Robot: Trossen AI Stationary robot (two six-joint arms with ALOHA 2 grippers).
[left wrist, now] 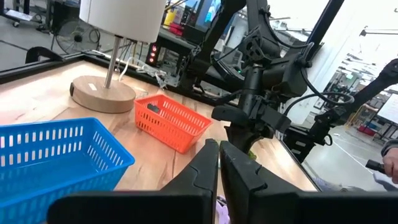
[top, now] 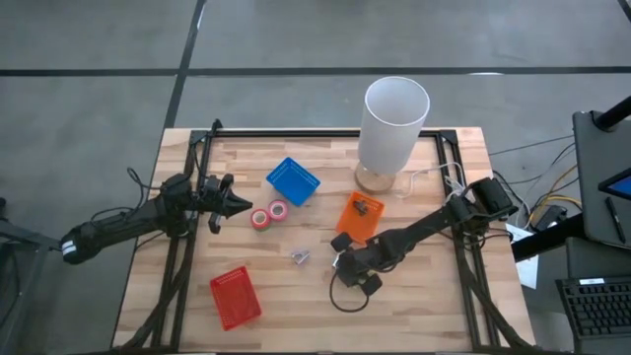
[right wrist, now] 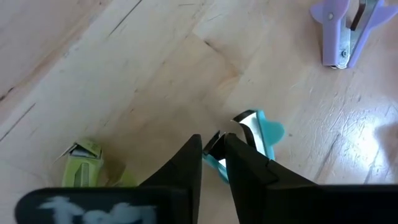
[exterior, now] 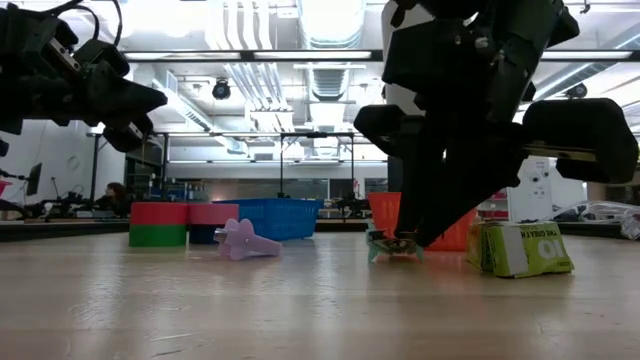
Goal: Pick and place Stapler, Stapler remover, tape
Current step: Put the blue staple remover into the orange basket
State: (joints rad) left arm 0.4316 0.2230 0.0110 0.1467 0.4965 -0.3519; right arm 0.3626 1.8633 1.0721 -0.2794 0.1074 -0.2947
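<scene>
Right pincer on the teal remover

Wooden table (top: 414, 306): near centre, right pincer (right wrist: 214, 149) is closing on a teal staple remover (right wrist: 258, 134). Tape rolls (top: 269, 214) lie at 9 o'clock, beside the clenched, empty left pincer (top: 237, 205); purple remover (top: 300, 256) between.

A red and green tape roll (exterior: 159, 225) sits on the table at 9 o'clock, touching a pink roll (exterior: 213, 214). The purple staple remover (exterior: 244, 241) lies just beside them. A dark gripper (exterior: 400, 243) reaches down onto a teal staple remover (exterior: 385, 246).
</scene>
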